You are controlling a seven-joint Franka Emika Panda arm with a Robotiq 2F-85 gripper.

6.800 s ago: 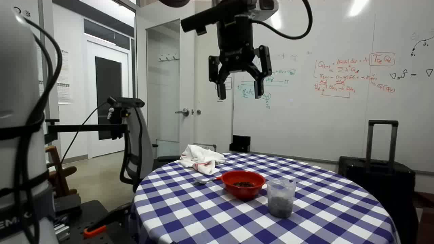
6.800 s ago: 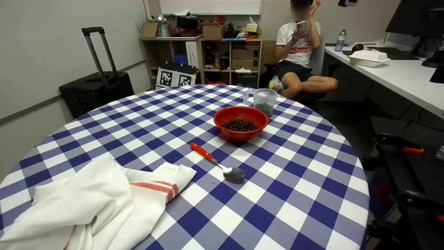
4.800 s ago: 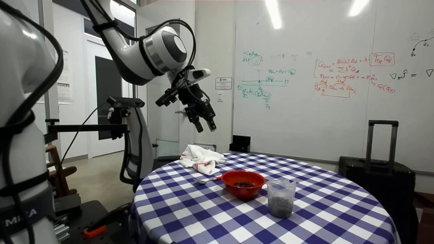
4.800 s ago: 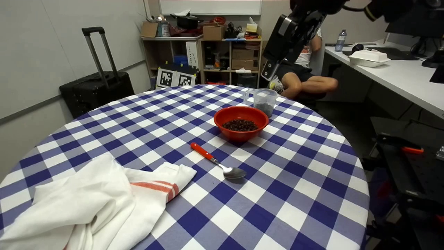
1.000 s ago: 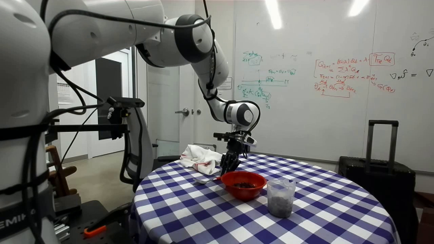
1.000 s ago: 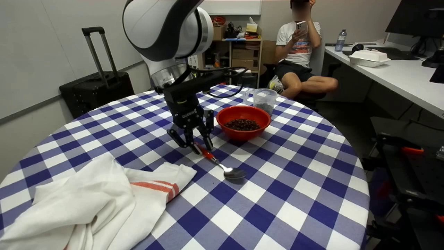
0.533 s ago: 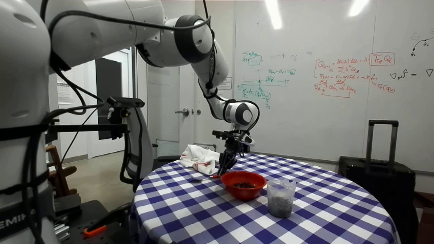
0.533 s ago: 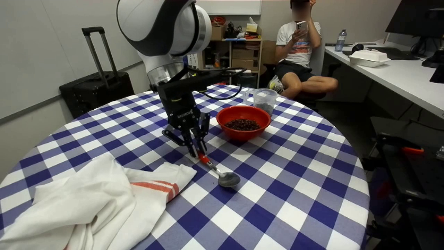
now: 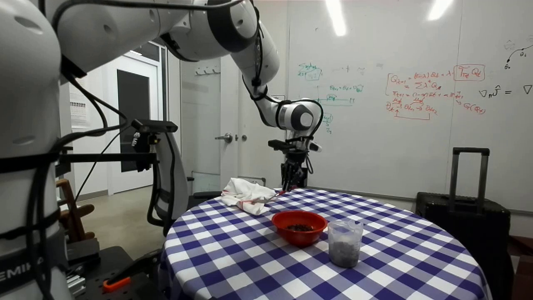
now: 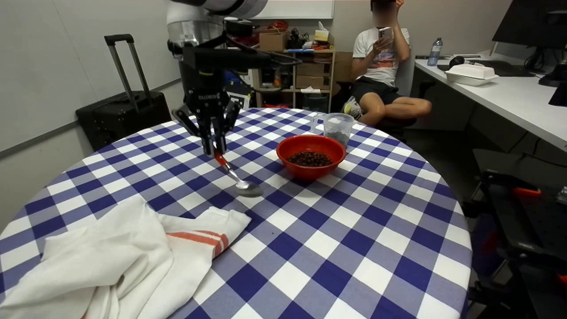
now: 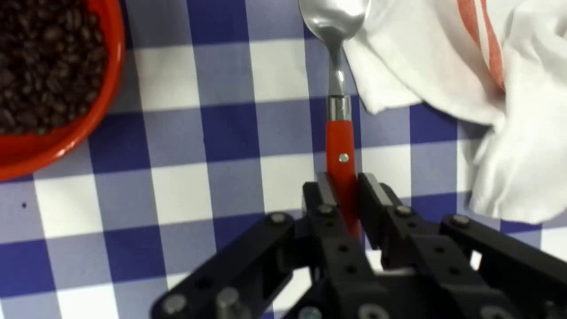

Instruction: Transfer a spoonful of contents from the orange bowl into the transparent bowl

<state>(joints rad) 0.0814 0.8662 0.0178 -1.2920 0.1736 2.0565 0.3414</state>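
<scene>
My gripper (image 11: 343, 179) is shut on the red handle of a metal spoon (image 11: 340, 141), which hangs above the checked tablecloth. In an exterior view the spoon's bowl end (image 10: 248, 188) points down and away from the fingers, and it looks bare. To the side of the spoon stands the orange bowl (image 9: 297, 238), with dark beans (image 10: 309, 159) in its bottom. Close by the orange bowl is the transparent bowl (image 9: 344, 243), a clear cup with a handle and greyish contents low inside; it is out of the wrist view.
A crumpled white cloth with red stripes (image 10: 110, 261) lies on the round table (image 10: 336, 266), near the spoon's bowl end in the wrist view. Past the table's edge are a black suitcase (image 9: 462, 233), a seated person (image 10: 383, 66) and an office chair (image 9: 168, 179).
The fingers have shut on the spoon handle, and the spoon has left the tablecloth. Arm and spoon have since risen and moved away from the orange bowl. Bowl, cup and cloth look unmoved.
</scene>
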